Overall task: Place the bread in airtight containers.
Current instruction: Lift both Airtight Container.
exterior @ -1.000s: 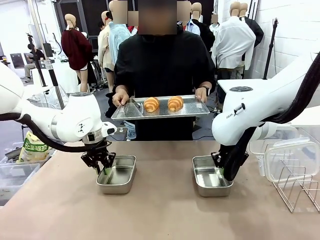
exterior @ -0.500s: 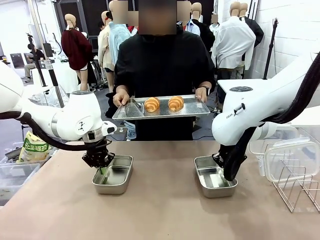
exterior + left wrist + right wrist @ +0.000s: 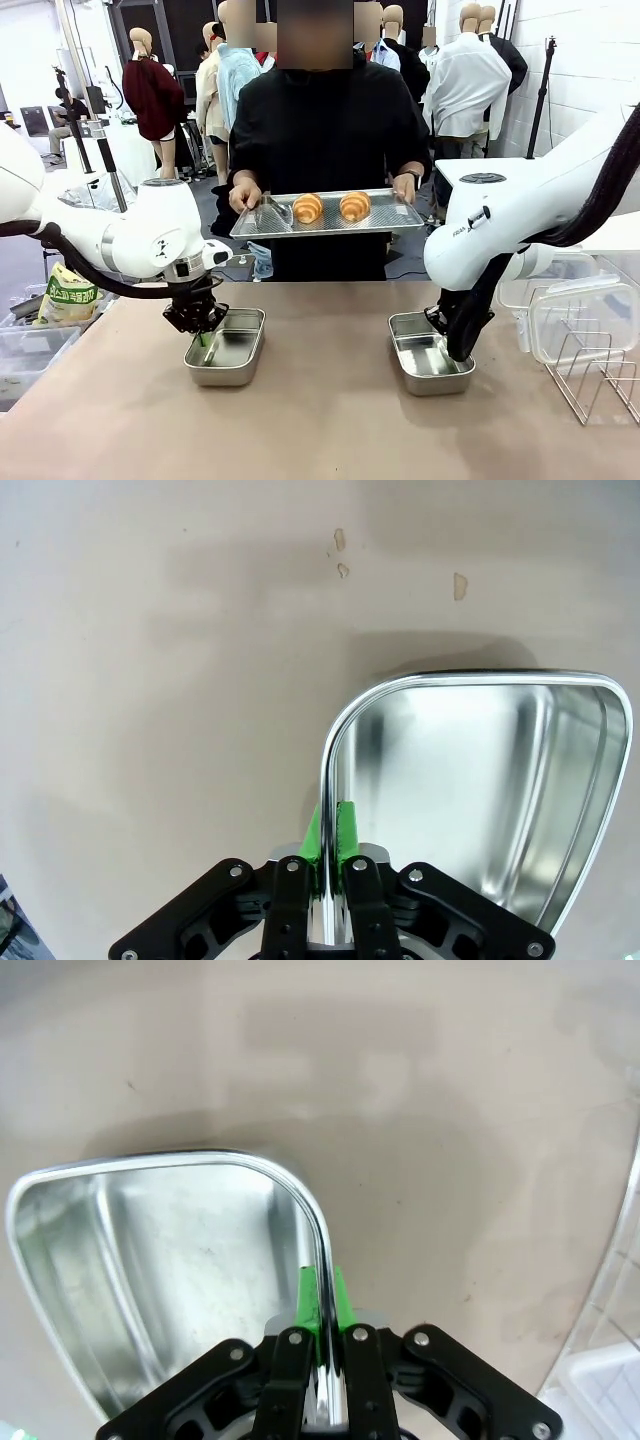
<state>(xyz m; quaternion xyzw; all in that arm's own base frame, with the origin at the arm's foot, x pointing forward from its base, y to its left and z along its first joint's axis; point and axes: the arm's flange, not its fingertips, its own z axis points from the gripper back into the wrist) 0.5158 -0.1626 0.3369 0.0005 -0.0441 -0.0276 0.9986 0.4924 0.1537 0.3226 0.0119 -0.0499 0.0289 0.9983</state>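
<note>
**Two arms grip steel boxes while the bread sits on a raised tray**

Nearest, the left gripper [image 3: 204, 337] [image 3: 330, 825] points straight down, jaws clenched on the side wall of the left container [image 3: 228, 368] [image 3: 430, 678]. The right gripper [image 3: 453, 347] [image 3: 320, 1295], below a bent arm, likewise pinches the wall of the right container [image 3: 432, 380] [image 3: 150, 1160]. Beyond the table, a person's hands [image 3: 243, 196] hold a tray [image 3: 270, 226] level, carrying a bread roll [image 3: 307, 207] beside a second roll [image 3: 353, 205].

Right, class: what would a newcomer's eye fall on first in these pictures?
At the far side a person holds a steel tray carrying two glossy rolls. Nearer, the left pincer grips the left container by its rim, the right pincer the right container; both are empty.
</note>
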